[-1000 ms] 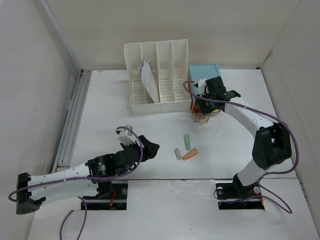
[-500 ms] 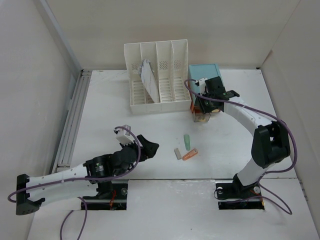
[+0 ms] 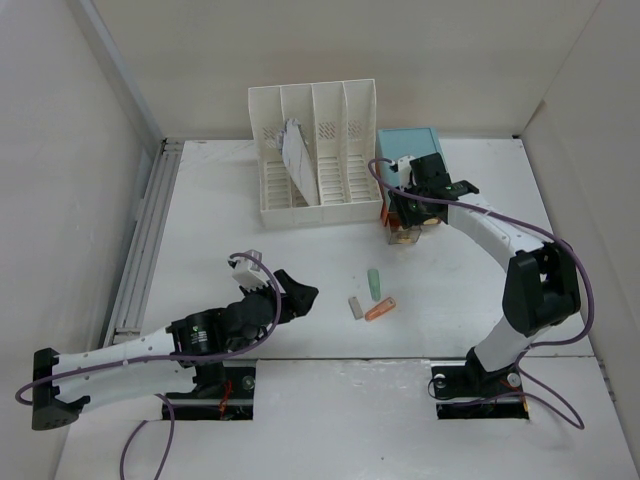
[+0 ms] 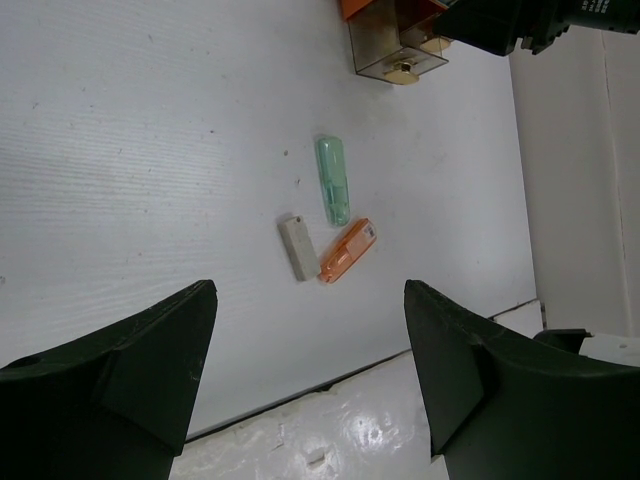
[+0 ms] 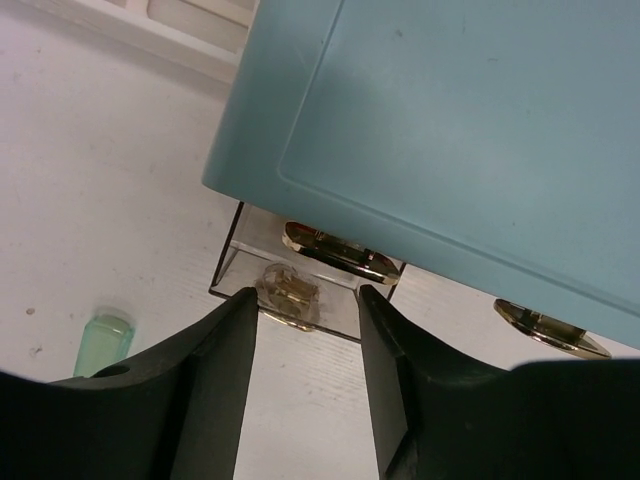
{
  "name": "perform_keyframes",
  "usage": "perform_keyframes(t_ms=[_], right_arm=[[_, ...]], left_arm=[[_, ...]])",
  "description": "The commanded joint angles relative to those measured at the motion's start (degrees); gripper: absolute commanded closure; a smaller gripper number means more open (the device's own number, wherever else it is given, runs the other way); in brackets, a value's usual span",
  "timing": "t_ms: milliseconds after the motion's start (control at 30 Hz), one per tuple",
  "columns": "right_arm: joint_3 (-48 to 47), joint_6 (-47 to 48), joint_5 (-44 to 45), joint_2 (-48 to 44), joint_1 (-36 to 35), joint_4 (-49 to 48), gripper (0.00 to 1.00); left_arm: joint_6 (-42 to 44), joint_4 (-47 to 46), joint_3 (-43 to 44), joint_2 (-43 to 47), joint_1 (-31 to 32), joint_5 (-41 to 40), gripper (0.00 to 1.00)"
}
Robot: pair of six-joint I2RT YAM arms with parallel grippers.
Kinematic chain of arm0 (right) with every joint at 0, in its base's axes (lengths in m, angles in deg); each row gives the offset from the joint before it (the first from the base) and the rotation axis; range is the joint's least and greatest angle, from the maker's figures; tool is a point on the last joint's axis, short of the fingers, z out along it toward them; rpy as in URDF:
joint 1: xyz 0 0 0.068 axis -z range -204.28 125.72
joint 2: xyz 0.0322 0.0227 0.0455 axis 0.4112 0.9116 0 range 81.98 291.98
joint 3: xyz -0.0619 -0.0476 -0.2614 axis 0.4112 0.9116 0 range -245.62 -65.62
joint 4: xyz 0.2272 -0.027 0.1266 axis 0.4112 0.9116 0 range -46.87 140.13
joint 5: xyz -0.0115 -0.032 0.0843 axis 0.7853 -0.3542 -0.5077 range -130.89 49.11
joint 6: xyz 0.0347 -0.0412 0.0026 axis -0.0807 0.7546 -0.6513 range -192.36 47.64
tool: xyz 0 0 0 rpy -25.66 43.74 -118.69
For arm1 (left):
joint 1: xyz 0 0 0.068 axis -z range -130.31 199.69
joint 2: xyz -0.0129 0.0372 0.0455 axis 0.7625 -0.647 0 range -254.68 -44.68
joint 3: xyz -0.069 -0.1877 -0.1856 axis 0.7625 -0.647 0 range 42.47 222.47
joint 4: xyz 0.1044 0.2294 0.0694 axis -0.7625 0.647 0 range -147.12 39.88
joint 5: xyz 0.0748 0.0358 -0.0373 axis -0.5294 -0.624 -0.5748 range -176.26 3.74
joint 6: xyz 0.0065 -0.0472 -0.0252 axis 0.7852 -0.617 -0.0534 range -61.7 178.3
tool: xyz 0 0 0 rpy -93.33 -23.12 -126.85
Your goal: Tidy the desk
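The desk [image 3: 215, 215] is a white tabletop with a grey rail [image 3: 145, 240] along its left edge. A green piece [image 3: 375, 282], a grey piece [image 3: 354, 307] and an orange piece [image 3: 380, 309] lie near its middle front. My left gripper [image 3: 300, 297] hovers open just left of them, and the left wrist view shows the green [image 4: 333, 180], grey [image 4: 296, 248] and orange [image 4: 347, 250] pieces ahead of it. My right gripper [image 5: 303, 300] stands open at the pulled-out clear drawer [image 5: 330, 300]. Its gold knob [image 5: 288, 288] sits beside the left finger [image 5: 215, 350], not clamped.
A white slotted file rack [image 3: 315, 150] with a paper in it stands at the back. The light-blue drawer box [image 3: 408, 148] is beside it on the right, with gold handles [image 5: 340, 255] under its front. White walls enclose the desk.
The left arm has shifted very slightly. The right gripper stays at the drawer front, with no clear movement seen from above.
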Motion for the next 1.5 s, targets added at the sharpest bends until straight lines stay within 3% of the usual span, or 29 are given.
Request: perform_keyframes(t_ms=[0, 133, 200, 233, 267, 367, 467, 533, 600, 633, 767, 867, 900, 967, 1033, 1100, 1300, 1467], right_arm=[[-1.14, 0.15, -1.0, -0.52, 0.77, -2.68, 0.49], [-1.14, 0.85, -2.05, -2.18, 0.77, -2.07, 0.49], [-1.14, 3.99, -6.6, -3.94, 0.77, -2.07, 0.55], [-1.14, 11.5, -10.89, -6.3, 0.77, -1.02, 0.59], [-1.14, 17.14, -23.2, -7.54, 0.77, 0.64, 0.64], [0.09, 34.2, -38.12, -11.06, -0.8, 8.81, 0.8], [0.7, 41.44, -38.79, -10.55, -5.02, 14.18, 0.8], [1.49, 42.07, -38.79, -9.23, -10.38, 15.07, 0.7], [2.11, 39.45, -36.17, -6.17, -14.77, 15.6, 0.66], [2.11, 36.82, -32.24, -5.36, -18.71, 13.08, 0.66], [8.51, 24.25, -22.38, -6.58, -23.49, 3.51, 0.63], [13.09, 13.53, -14.64, -9.74, -24.1, -1.53, 0.74], [13.1, 12.55, -11.58, -10.36, -24.11, -3.02, 0.83], [13.1, 5.26, -6.64, -11.77, -24.11, -4.79, 0.83], [11.53, 3.5, -8.99, -12.3, -24.64, -3.04, 0.74], [9.68, 0.95, -12.24, -9.76, -25.86, -0.33, 0.73], [2.9, -7.24, -15.06, 2.97, -27.27, 6.89, 0.75], [3.69, -7.24, -17.69, 5.54, -27.27, 8.74, 0.76]], left_arm=[[0.34, -0.89, 1.08, 0.71, 0.21, 0.14, 0.27], [0.34, -0.36, 1.08, 0.71, 0.21, 0.14, 0.27], [0.34, -0.36, 1.08, 0.71, 0.21, 0.14, 0.27], [0.34, -0.36, 1.08, 0.71, 0.21, 0.14, 0.27], [0.34, -0.36, 1.08, 0.71, 0.21, 0.14, 0.27], [0.34, 0.26, 1.6, 0.71, 0.21, 0.14, 0.27], [0.87, 0.78, 1.6, 0.71, 0.21, 0.14, 0.27], [0.87, 1.31, 2.21, 1.24, 0.21, 0.14, 0.27], [0.87, 2.54, 2.91, 1.24, 0.21, 0.14, 0.27], [0.87, 3.06, 2.92, 1.94, 0.21, 0.14, 0.27], [0.34, 5.35, 3.45, 3.44, 0.21, -1.0, 0.27], [-0.79, 7.02, 3.45, 4.76, 0.21, -1.53, 0.27], [-0.8, 7.02, 3.45, 4.76, 0.21, -1.53, 0.27], [-0.8, 7.02, 2.93, 4.76, 0.21, -1.53, 0.27], [-0.8, 7.02, 2.92, 4.76, 0.21, -1.53, 0.27], [-0.28, 7.02, 2.92, 4.76, 0.21, -1.53, 0.27], [0.26, 5.35, 3.45, 3.61, 0.21, -1.53, 0.27], [0.78, 4.83, 2.22, 3.09, 0.21, -1.0, 0.27]])
